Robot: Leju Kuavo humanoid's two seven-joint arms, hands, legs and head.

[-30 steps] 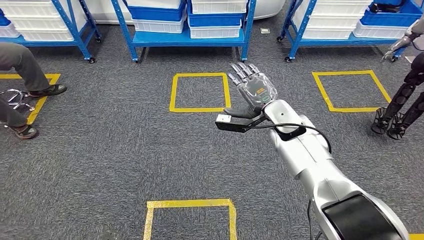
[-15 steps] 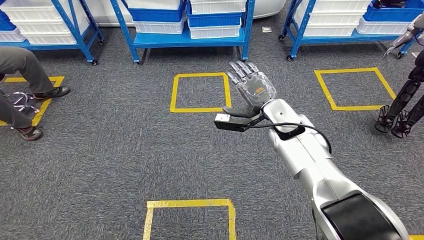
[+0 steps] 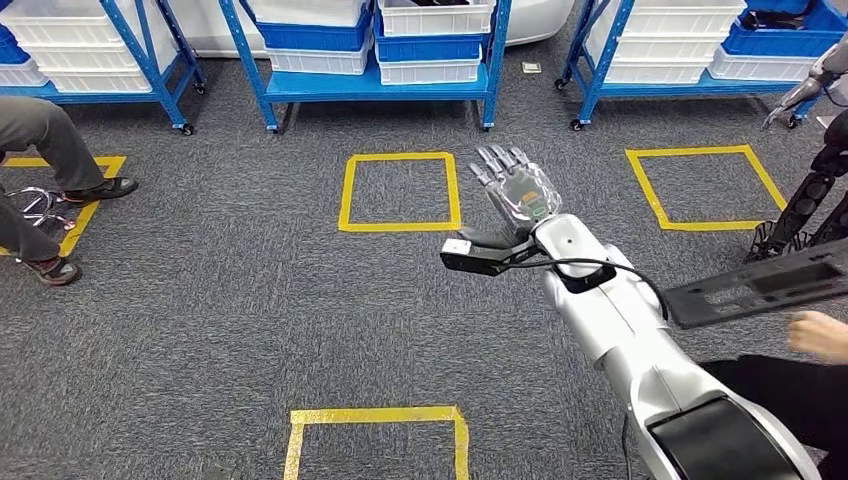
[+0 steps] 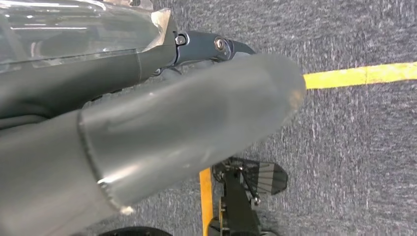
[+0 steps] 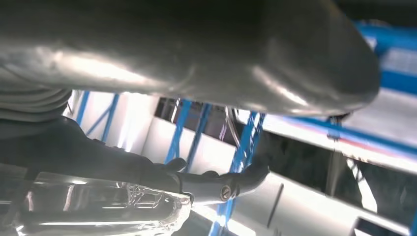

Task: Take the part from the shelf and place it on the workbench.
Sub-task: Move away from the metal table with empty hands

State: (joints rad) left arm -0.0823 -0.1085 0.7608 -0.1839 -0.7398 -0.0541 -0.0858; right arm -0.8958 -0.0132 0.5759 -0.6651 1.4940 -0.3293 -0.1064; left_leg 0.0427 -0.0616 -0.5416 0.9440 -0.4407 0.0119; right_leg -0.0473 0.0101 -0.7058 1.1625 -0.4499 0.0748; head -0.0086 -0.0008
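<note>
The right hand [image 3: 518,195] was extended toward the blue shelf [image 3: 375,80] at 12 o'clock, fingers [image 3: 497,162] released and holding nothing. Left hand [image 4: 98,88] finger state: open.

My right hand [image 3: 517,192] hangs over grey carpet [image 3: 250,300], fingers [image 3: 495,162] spread, holding nothing, with bare floor ahead up to the blue metal shelf rack [image 3: 370,75] packed with white and blue plastic bins [image 3: 436,18]. Beside my right forearm a person's hand [image 3: 818,333] holds a flat dark panel [image 3: 760,288], crowding that side. On my left, a person's legs [image 3: 40,150] stand well apart from my reach.
</note>
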